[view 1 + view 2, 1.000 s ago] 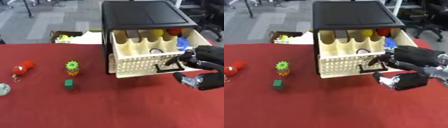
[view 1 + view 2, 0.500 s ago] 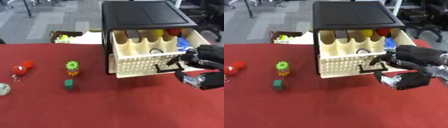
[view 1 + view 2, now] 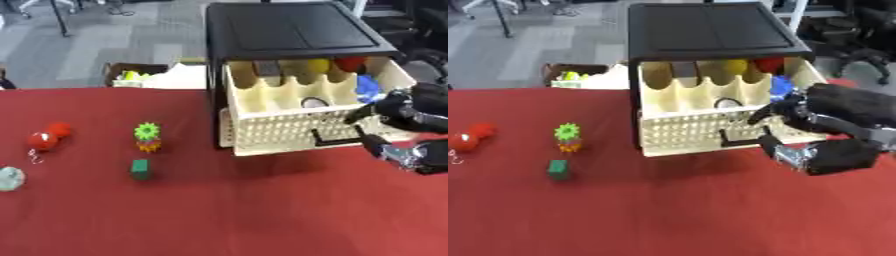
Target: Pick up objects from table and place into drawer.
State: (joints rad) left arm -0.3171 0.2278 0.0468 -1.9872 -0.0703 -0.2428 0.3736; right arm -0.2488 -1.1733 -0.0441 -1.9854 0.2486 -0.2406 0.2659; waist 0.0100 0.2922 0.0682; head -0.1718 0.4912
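A cream drawer [image 3: 297,131] stands pulled out of a black cabinet [image 3: 293,30], holding yellow, red and blue things along its back and right side. My right hand [image 3: 824,131] hovers at the drawer's front right corner. It is open, one finger [image 3: 770,112] reaching over the rim and the thumb [image 3: 776,149] low by the black handle [image 3: 739,139], with nothing in it. On the red table to the left lie a green block [image 3: 140,169], a green and orange gear toy [image 3: 147,137], a red toy [image 3: 47,138] and a pale ball [image 3: 9,178]. My left hand does not show.
The red table [image 3: 219,210] runs to the front edge. Behind it on the floor sits an open box [image 3: 144,77] with yellow and white things. Office chairs stand at the back right.
My right hand has drifted slightly up and to the right beside the drawer's front corner. The drawer and the toys on the table have stayed put.
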